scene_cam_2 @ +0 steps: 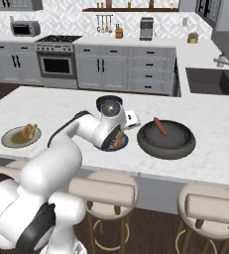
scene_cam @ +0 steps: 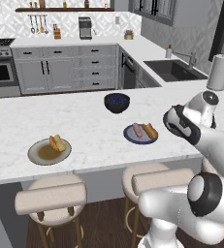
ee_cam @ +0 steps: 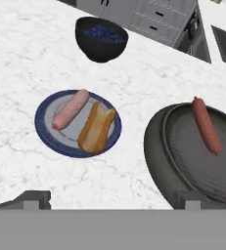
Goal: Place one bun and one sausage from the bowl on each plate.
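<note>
On round blue-grey plate [ee_cam: 45,134]: pale sausage [ee_cam: 70,109]; split bun [ee_cam: 97,127].

Glossy white arm [scene_cam: 215,145] (dark joints)

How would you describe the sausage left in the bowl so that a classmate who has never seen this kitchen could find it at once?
Start at the white marble counter and find the wide, shallow, dark grey bowl near its front edge. The sausage lies alone inside, slanting up the bowl's wall. It is darker and redder than the pale pink sausage beside a bun on the small blue plate.
</note>
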### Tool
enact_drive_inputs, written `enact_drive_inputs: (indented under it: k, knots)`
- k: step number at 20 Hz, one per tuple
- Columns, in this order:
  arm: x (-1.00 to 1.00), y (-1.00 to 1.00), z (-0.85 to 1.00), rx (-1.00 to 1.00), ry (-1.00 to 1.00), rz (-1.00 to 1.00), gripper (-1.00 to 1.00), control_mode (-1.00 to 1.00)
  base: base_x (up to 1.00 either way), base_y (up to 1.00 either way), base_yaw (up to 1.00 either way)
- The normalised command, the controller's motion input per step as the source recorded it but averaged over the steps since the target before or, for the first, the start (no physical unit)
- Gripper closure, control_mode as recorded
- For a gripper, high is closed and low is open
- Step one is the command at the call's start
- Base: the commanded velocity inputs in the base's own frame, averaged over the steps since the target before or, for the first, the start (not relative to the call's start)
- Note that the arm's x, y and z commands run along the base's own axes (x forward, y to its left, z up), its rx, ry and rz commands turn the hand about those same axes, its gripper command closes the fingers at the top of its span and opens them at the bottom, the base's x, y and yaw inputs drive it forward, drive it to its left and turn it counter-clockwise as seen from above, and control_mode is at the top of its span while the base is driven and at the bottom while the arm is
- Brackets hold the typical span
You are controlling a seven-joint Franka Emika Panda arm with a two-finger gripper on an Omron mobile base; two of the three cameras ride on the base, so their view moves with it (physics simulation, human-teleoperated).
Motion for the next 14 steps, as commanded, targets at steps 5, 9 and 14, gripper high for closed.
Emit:
enact_drive_inputs:
  k: [5, 9, 14]
  knots:
    - [0.34, -0.57, 0.24, 0.0, 0.0, 0.0, -1.0, -1.0, 0.0, 0.0, 0.0]
    - [0.39, -0.49, 0.11, 0.0, 0.0, 0.0, -1.0, -1.0, 0.0, 0.0, 0.0]
    - [0.34, -0.5, 0.07, 0.0, 0.0, 0.0, -1.0, -1.0, 0.0, 0.0, 0.0]
